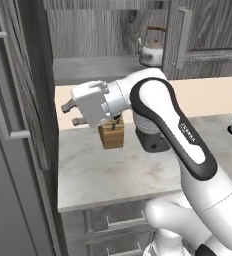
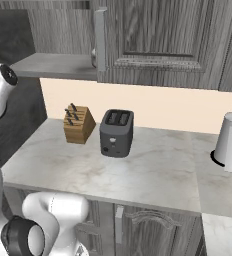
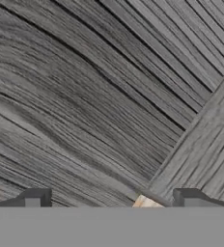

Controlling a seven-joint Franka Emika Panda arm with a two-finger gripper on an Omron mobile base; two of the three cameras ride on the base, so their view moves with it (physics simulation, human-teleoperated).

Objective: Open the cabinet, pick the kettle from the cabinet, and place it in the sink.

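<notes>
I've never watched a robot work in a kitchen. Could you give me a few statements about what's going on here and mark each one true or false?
1. The kettle sits on a shelf inside the open cabinet. True.
2. The pincer is clamped on the kettle's handle. False: it is open, holds nothing, and is well below and left of the kettle.
3. A knife block stands beside the toaster on the counter. True.
4. The toaster is bright red. False: it is dark grey.
5. A paper towel roll stands upright on the counter. True.
</notes>
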